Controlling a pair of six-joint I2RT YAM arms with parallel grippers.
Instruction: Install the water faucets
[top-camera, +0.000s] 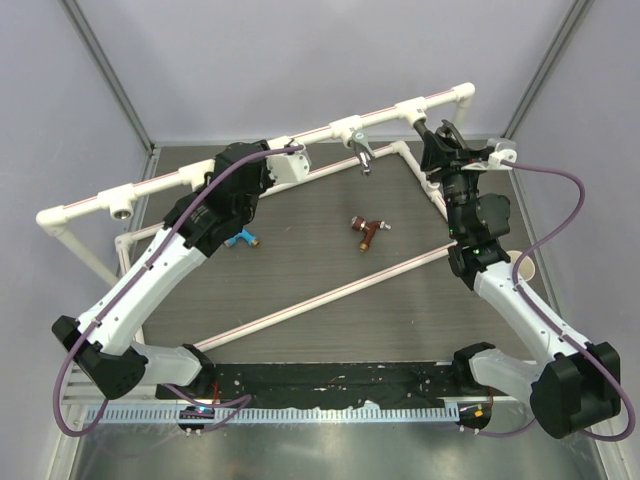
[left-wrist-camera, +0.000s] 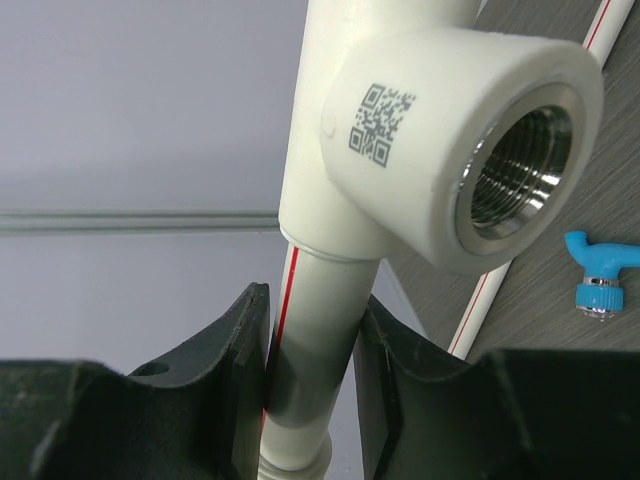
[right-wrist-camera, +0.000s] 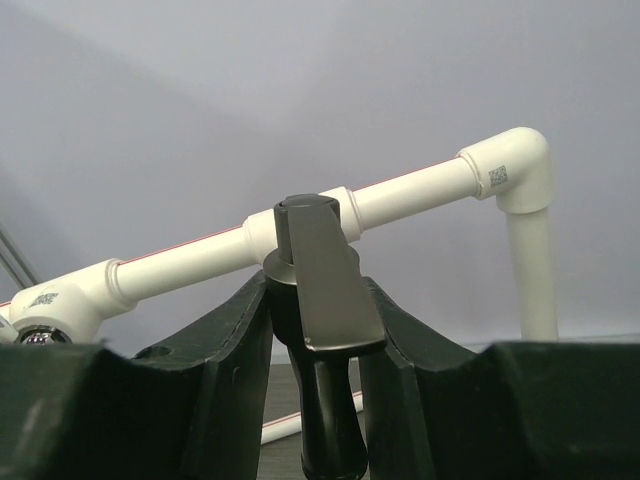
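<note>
White plastic pipe forms the frame seen from above, and its raised rail carries four tee sockets that can be counted, one half covered by the left pincer, which is clamped on the rail there. Four faucets show, one of each colour. The chrome faucet hangs from a socket just to the right of the left pincer, between the two pincers. The blue faucet lies on the bench near the left pincer, on its near side and beside that arm. The red-brown faucet lies on the bench well apart from both pincers, roughly midway between them. The dark faucet sits in the right pincer, close to the right end of the rail. From the left wrist, the left pincer has its two fingers pressed against either side of the rail, just below one tee socket whose threaded mouth faces right. One blue faucet lies on the bench to the right of the pincer, apart from it. From the right wrist, the right pincer pinches the one dark faucet between its fingers, with the lever handle standing above the fingertips. The rail crosses behind it, ending at one elbow up and to the right of the pincer.
</note>
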